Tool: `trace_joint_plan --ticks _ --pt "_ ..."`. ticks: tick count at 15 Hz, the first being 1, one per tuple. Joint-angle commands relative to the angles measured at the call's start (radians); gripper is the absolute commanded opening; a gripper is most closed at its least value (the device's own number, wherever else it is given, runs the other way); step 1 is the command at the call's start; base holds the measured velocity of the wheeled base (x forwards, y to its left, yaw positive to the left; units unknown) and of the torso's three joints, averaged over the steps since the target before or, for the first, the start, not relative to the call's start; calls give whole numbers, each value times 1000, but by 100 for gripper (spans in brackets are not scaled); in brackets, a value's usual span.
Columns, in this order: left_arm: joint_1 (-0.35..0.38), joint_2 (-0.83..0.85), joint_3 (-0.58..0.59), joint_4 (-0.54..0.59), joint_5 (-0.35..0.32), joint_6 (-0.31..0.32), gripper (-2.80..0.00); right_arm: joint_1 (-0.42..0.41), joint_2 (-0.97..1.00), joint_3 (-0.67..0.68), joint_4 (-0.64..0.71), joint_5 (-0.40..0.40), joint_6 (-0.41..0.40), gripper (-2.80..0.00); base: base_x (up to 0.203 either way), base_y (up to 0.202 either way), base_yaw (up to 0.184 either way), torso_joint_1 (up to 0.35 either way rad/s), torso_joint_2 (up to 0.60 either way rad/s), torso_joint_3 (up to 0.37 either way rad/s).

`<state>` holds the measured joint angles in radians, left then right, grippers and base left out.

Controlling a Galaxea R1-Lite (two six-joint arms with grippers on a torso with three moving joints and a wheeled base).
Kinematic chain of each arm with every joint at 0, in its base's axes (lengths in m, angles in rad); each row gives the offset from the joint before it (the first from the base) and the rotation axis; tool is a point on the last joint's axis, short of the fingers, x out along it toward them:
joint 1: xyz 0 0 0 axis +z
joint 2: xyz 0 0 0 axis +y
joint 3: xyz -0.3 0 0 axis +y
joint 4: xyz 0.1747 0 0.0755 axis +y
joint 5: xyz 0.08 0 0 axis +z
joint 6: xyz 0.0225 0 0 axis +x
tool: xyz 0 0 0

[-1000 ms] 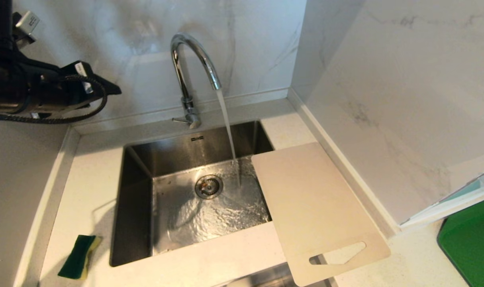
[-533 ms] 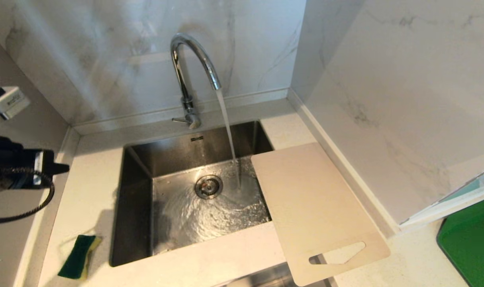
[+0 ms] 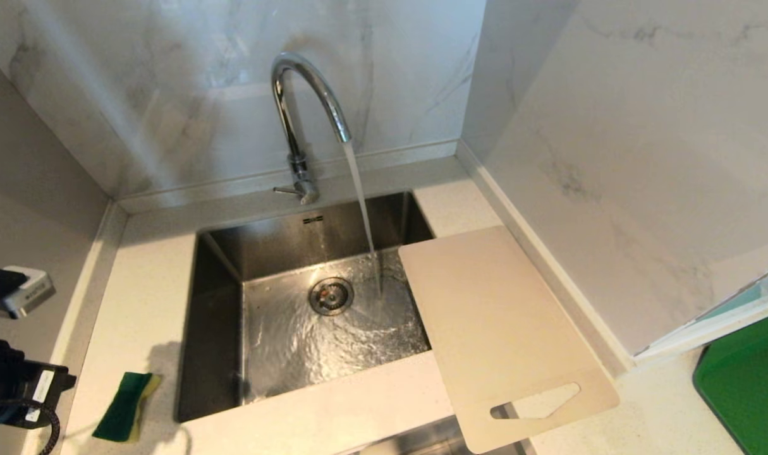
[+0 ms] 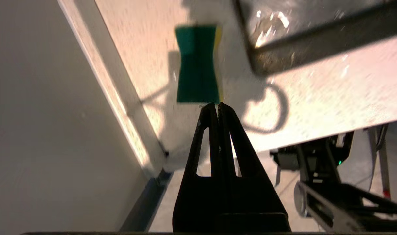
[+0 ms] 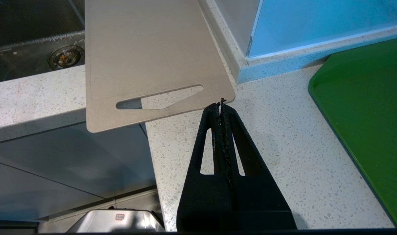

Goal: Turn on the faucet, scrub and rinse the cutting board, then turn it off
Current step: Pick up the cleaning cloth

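You have water running: the tall shiny chrome gooseneck faucet (image 3: 308, 107) stands at the back rim of the stainless steel sink (image 3: 219, 265), and its stream falls into the basin just right of the round drain (image 3: 331, 295), where the water spreads in ripples. The thin side lever (image 3: 286, 189) sticks out to the left at the faucet's base.

The large thin off-white plastic cutting board (image 3: 504, 335) lies flat on the sink's right side, its far left corner reaching over the basin and its end with the slanted handle cutout (image 3: 535, 402) jutting past the front edge of the speckled white countertop (image 3: 137, 291). The stream lands beside it, not on it.

Left of the sink, near the counter's front edge, lies the green and yellow rectangular sponge (image 3: 126, 406). Your left gripper (image 4: 217, 105) hangs above the counter close to that sponge, fingers pressed together and holding nothing.

Your right gripper (image 5: 222, 103) is held well above the counter, to the right of the sink off the board's handle corner, fingers also closed and empty. A flat green mat (image 3: 747, 385) lies further right of the sink.
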<state>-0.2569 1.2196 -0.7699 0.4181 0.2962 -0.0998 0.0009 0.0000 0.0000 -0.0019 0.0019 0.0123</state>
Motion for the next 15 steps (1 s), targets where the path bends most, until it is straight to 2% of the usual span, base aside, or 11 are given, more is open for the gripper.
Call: trace_joint_plan --ticks 1,3,5,7,9,10,15 --pt "23 38 92 -56 0 -9 -280 1 0 0 -1 0 0 -280 0 0 0 0 0 0" --pt "60 64 189 -168 -21 -14 -280 0 1 0 0 0 0 -280 0 0 0 0 0 0" --pt "109 83 268 -251 -106 -16 -280 1 0 0 0 0 0 -280 0 0 0 0 0 0" --pt "137 83 308 -267 -171 -17 -280 -1 0 0 -1 0 0 -280 0 0 0 0 0 0" --pt "139 84 316 -287 -182 -17 -280 1 0 0 0 0 0 -280 0 0 0 0 0 0" --pt "139 86 330 -320 -181 -12 0 1 1 0 -1 0 0 -280 0 0 0 0 0 0" --pt "172 170 347 -421 -181 9 0 1 0 0 -1 0 0 -280 0 0 0 0 0 0"
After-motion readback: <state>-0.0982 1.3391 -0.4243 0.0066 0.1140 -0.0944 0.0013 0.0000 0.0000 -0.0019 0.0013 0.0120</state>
